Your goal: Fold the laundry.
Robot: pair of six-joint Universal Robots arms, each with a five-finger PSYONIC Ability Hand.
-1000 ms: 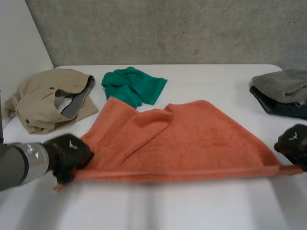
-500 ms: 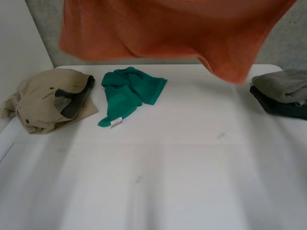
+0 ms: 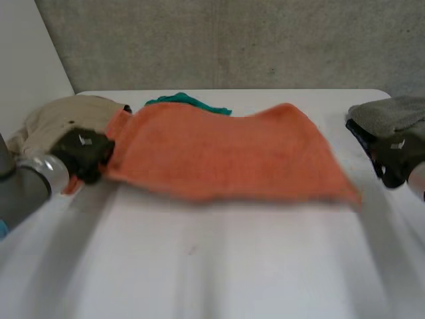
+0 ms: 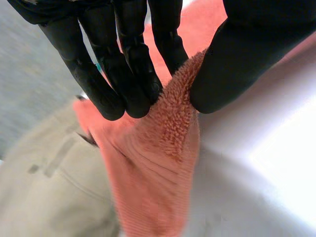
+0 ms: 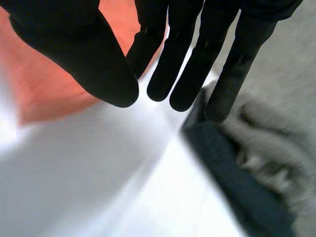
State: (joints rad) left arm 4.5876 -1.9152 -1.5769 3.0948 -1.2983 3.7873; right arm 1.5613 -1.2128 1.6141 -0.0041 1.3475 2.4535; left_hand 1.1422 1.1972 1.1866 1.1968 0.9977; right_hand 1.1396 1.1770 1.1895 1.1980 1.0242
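Pinching the orange towel (image 3: 226,156) at its left corner, the left hand (image 4: 123,64) has the terry edge clamped between fingers and thumb, right beside the beige garment (image 3: 46,123). The towel is spread across the middle of the white counter (image 3: 212,266), covering most of a green cloth (image 3: 189,102) behind it. On the other side, the right hand (image 5: 74,54) is released, its fingers straight. The towel's right corner sits just beyond its thumb, and a folded grey and dark pile (image 3: 392,113) is close by.
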